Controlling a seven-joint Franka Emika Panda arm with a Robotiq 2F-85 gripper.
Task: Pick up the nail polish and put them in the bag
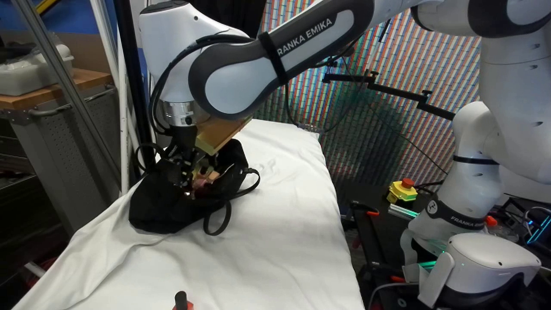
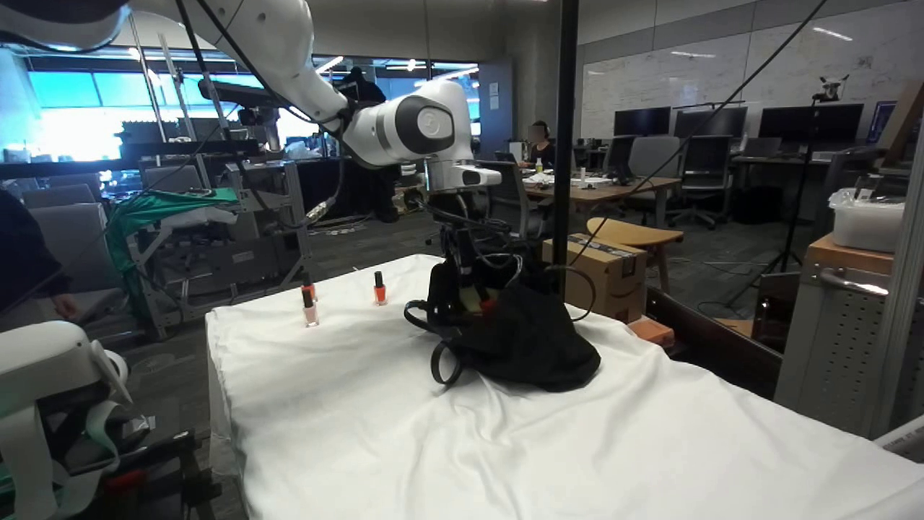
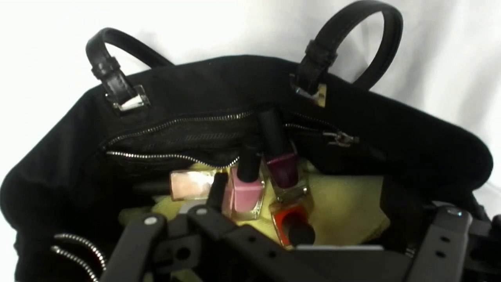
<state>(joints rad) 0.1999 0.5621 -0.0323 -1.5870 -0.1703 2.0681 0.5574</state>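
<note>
The gripper [image 3: 325, 205] pointed down into the mouth of the black bag [image 2: 538, 343], its jaws spread wide and clamping nothing. In the wrist view, pink nail polish [image 3: 246, 196] lay inside, with a peach bottle [image 3: 190, 186] at its 9 o'clock, a plum bottle [image 3: 282, 172] between 1 and 2 o'clock, and a red bottle [image 3: 286, 216] at 4 o'clock. In an exterior view, 1 pale bottle [image 2: 311, 315] and 2 orange-red bottles [image 2: 380, 295] stood upright on the white cloth [image 2: 577, 448], between 9 and 10 o'clock from the bag.
</note>
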